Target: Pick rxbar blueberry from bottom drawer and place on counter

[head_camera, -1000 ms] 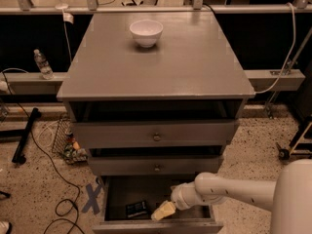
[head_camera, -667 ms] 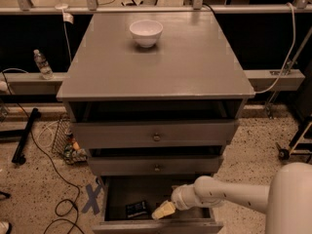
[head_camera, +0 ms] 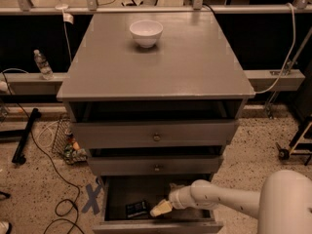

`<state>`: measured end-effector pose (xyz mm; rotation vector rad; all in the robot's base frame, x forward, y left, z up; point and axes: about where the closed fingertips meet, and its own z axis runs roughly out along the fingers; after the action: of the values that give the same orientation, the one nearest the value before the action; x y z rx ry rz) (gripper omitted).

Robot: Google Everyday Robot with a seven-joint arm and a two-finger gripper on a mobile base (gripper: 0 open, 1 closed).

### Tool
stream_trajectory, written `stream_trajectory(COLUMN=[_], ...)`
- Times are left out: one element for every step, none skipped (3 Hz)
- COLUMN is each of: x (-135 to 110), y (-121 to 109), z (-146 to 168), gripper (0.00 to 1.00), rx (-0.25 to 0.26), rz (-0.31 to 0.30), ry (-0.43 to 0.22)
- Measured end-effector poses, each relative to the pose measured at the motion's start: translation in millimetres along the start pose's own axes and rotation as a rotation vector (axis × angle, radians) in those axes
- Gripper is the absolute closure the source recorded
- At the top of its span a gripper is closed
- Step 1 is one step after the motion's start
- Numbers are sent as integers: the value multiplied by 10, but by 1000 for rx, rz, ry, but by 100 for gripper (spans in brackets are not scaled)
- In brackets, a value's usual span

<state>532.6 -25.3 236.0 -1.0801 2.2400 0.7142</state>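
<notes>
The cream hand (head_camera: 161, 208), its grip not discernible, was held in the grey bottom drawer (head_camera: 146, 225) beside the dark-wrapped bar (head_camera: 137, 209).

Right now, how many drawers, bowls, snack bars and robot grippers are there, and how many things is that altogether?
Drawers: 3, with the bottom drawer open
Bowls: 1, the white bowl on the counter
Snack bars: 1, the rxbar blueberry in the bottom drawer
Grippers: 1, the gripper down in the bottom drawer, beside the bar
Total: 6
</notes>
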Motion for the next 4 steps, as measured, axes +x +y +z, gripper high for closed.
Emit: stream_trajectory(x=[-12,-41,-42,-27], y=[-63,-58,-29,-13], z=[334,585,948,1197], gripper=[0,0,0,0], rx=[-1,-7,-14,-17], rz=[-48,-85,-143,-190], ry=[6,26,81,128])
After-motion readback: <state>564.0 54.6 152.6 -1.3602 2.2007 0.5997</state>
